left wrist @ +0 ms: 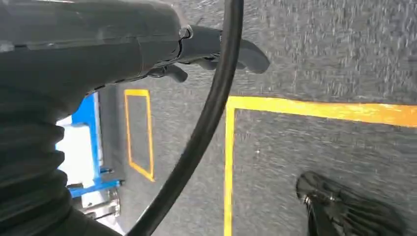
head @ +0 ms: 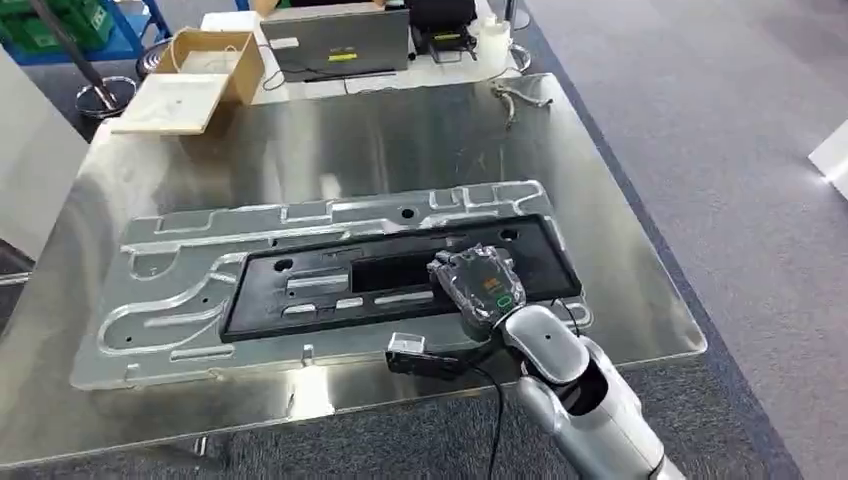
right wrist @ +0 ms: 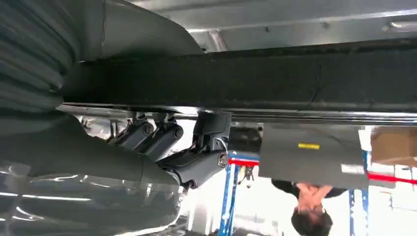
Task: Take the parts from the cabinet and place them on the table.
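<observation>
You have one steel table point(head: 600, 250) carrying one silver panel point(head: 170, 300), and one black panel point(head: 400, 275) held above it by the right hand. At twelve o'clock sit one laptop point(head: 335, 40) and one white bottle point(head: 493, 40); at eleven o'clock, one open cardboard box point(head: 195, 75).

No legible text, brand or number anywhere. Small yellow label point(head: 343, 57) on grey laptop lid point(head: 335, 38), print too small to read. White sticker point(head: 283, 43) on same lid, blank or unreadable. Orange and green markings point(head: 497, 291) on back of right hand point(head: 478, 283), not decipherable.
</observation>
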